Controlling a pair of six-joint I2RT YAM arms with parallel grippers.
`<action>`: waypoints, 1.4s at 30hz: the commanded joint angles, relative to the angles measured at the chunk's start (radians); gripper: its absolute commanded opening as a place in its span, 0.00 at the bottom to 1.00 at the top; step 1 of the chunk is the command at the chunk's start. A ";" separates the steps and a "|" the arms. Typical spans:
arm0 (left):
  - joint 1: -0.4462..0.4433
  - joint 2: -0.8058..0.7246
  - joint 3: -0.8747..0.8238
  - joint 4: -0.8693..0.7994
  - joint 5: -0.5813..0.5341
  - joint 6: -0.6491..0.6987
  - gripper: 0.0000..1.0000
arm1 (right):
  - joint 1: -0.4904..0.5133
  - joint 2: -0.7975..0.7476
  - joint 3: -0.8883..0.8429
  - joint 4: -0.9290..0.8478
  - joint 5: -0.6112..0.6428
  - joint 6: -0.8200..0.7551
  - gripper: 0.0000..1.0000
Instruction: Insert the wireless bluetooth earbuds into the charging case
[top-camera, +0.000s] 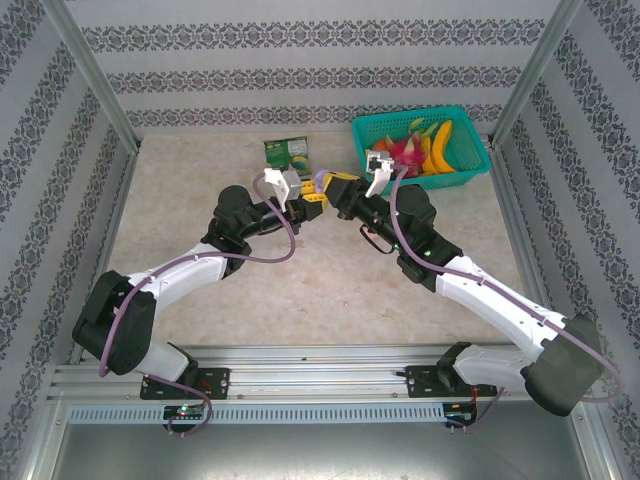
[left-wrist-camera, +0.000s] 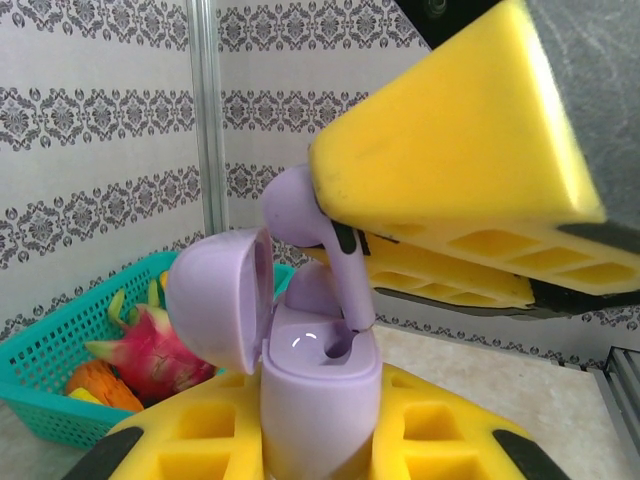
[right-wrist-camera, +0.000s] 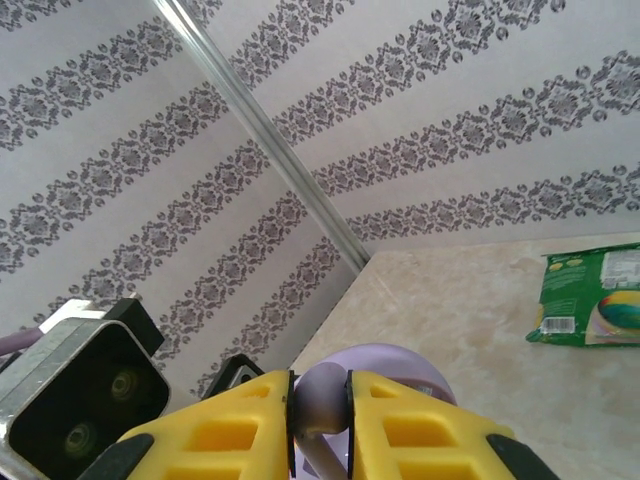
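My right gripper (right-wrist-camera: 320, 412) pinches the earbud (left-wrist-camera: 303, 212) by its round head; it looks light and slippery. My left gripper (left-wrist-camera: 318, 440) squeezes the case (left-wrist-camera: 320, 385).

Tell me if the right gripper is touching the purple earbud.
Touching. Right wrist view: the right gripper pinches the purple earbud from both sides, no gap.

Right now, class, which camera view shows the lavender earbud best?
The left wrist view: the earbud appears large, head and stem, its stem tip entering the open charging case. The right wrist view shows its rounded head pinched in the right gripper. The top external view makes it a tiny speck.
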 joint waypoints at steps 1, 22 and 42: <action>-0.018 -0.037 0.041 0.076 -0.010 -0.023 0.00 | 0.018 0.004 -0.039 -0.016 0.046 -0.054 0.20; -0.024 -0.041 0.041 0.073 -0.110 -0.030 0.00 | 0.037 -0.013 -0.100 -0.019 0.065 -0.020 0.22; -0.024 -0.015 0.014 0.081 -0.122 -0.024 0.00 | 0.007 -0.111 -0.061 -0.083 0.047 0.036 0.66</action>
